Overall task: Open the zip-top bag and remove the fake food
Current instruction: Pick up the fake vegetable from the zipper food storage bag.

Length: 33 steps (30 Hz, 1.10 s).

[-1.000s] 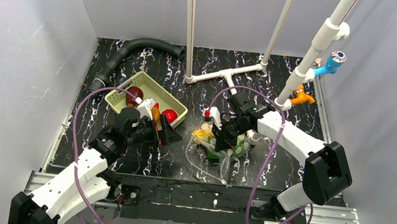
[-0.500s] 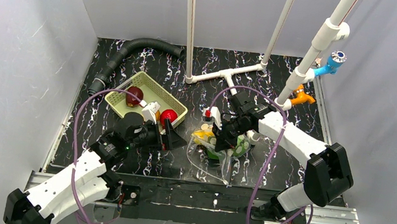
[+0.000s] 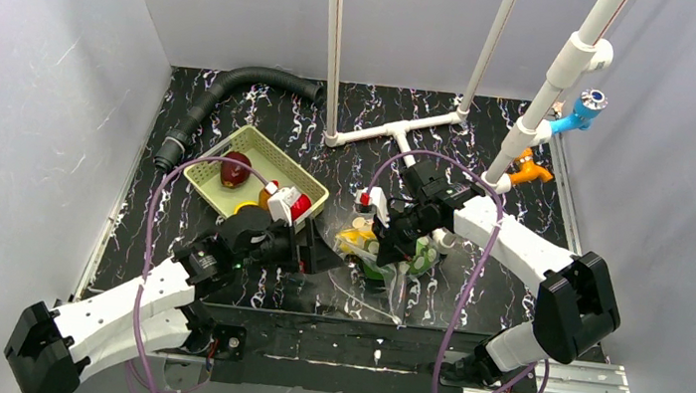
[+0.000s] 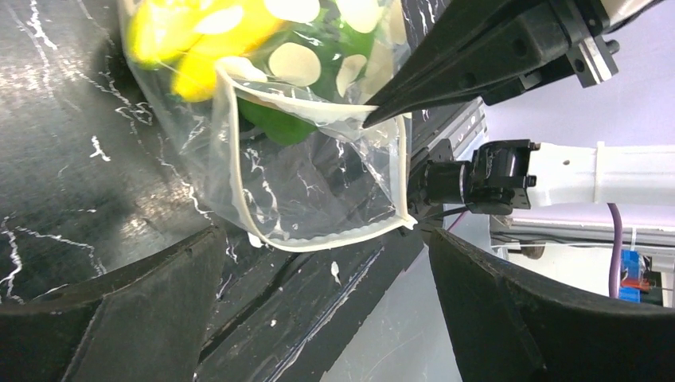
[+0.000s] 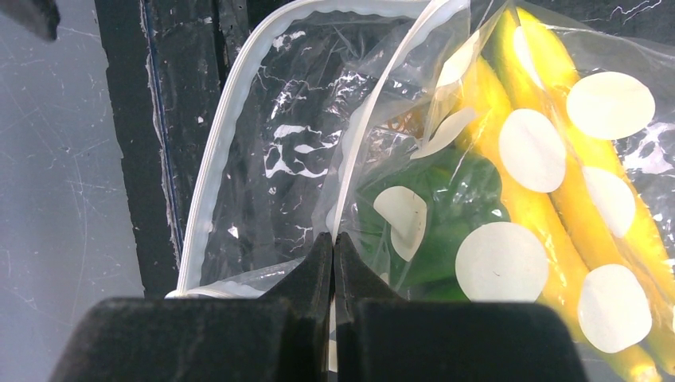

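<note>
The zip-top bag (image 3: 381, 266) lies at the table's front middle, clear with off-white dots, its mouth open toward the near edge. Inside it are two yellow bananas (image 5: 549, 167) and a green piece (image 5: 446, 199), which also show in the left wrist view as bananas (image 4: 187, 40) and green piece (image 4: 275, 123). My right gripper (image 5: 333, 235) is shut on the bag's upper lip and holds it up (image 3: 386, 249). My left gripper (image 4: 326, 239) is wide open and empty, just left of the bag's mouth (image 3: 317, 251). A dark red fruit (image 3: 235, 172), a bright red one (image 3: 301, 207) and an orange one (image 3: 248, 208) lie in the basket.
The pale green slotted basket (image 3: 274, 152) stands left of the bag, behind my left gripper. A black corrugated hose (image 3: 227, 86) runs along the back left. White pipes (image 3: 397, 127) and an orange clamp (image 3: 531, 167) stand at the back. The table's near edge (image 4: 350, 318) lies just beyond the bag's mouth.
My left gripper has moved a little right and toward the near edge, from just in front of the basket to the bag's mouth. My right gripper and the bag have stayed still.
</note>
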{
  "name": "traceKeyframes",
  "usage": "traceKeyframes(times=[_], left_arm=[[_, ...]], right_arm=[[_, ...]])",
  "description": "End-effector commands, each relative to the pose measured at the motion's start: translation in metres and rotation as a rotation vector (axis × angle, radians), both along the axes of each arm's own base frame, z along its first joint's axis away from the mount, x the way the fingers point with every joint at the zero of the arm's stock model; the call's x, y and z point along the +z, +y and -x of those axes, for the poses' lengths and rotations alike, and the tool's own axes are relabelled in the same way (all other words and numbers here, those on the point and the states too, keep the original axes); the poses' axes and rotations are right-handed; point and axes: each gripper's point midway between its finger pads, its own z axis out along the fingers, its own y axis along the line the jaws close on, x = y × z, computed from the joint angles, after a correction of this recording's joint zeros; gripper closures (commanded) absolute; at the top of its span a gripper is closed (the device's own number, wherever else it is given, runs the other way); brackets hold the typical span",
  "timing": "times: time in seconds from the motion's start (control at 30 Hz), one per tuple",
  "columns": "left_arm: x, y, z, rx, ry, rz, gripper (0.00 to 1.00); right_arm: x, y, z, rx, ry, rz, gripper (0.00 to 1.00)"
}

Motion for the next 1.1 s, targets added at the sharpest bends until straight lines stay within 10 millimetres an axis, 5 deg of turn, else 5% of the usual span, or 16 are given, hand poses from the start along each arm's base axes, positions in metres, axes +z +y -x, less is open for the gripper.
traceKeyframes(times=[0.0,1.07], left_arm=[[0.003,-0.011,-0.002,-0.004,-0.045,0.015,0.02],[0.000,-0.037,0.014,-0.089,-0.139,0.030,0.02]], right_arm=[[0.017,0.002,0.001,0.009,-0.016,-0.043,0.99],[0.020,0.001,0.002,0.004,-0.011,-0.055,0.99]])
